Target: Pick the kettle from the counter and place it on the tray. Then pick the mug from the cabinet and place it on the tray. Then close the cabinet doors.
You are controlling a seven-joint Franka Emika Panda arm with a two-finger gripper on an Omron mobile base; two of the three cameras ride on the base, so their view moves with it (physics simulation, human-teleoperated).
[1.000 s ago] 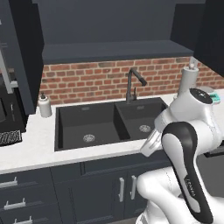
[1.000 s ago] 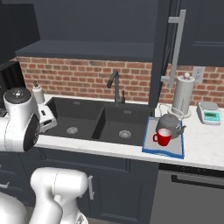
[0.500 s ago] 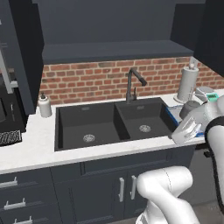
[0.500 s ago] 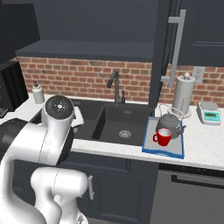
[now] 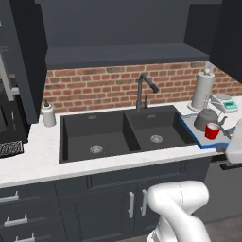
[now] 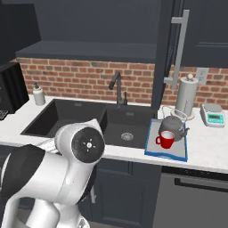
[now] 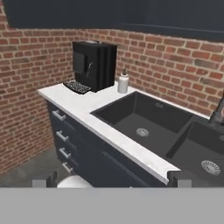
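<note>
Red mug (image 6: 167, 139) hiding kettle (image 6: 173, 126) base on tray (image 6: 152, 151), gripper (image 7: 113, 180) wide — fingertips barely visible.

Tray (image 6: 153, 153) on white counter (image 6: 205, 147)

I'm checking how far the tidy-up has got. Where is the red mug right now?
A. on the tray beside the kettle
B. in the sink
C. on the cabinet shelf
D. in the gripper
A: the mug stands on the blue-rimmed tray, just in front of the kettle.
</note>
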